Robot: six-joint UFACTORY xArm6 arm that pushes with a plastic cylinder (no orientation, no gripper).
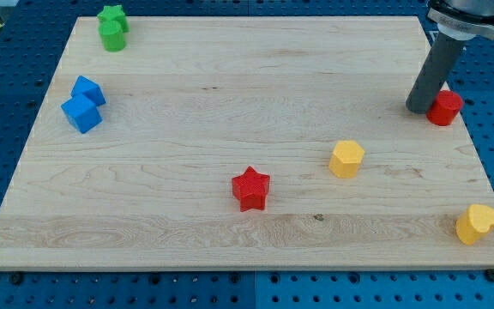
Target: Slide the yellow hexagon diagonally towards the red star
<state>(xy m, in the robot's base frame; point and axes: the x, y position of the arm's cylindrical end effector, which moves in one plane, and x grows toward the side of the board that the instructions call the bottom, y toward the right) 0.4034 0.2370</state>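
The yellow hexagon (346, 159) sits on the wooden board, right of centre. The red star (250, 188) lies below and to the left of it, a short gap apart. My tip (418, 109) rests on the board near the view's right edge, well above and to the right of the yellow hexagon. It is right beside a red block (444, 107) on its right; I cannot tell whether they touch.
A second yellow block (477, 223) sits at the bottom right corner. Two blue blocks (83, 104) stand together at the left edge. Two green blocks (112, 27) stand at the top left. The wooden board (187, 103) lies on a blue perforated table.
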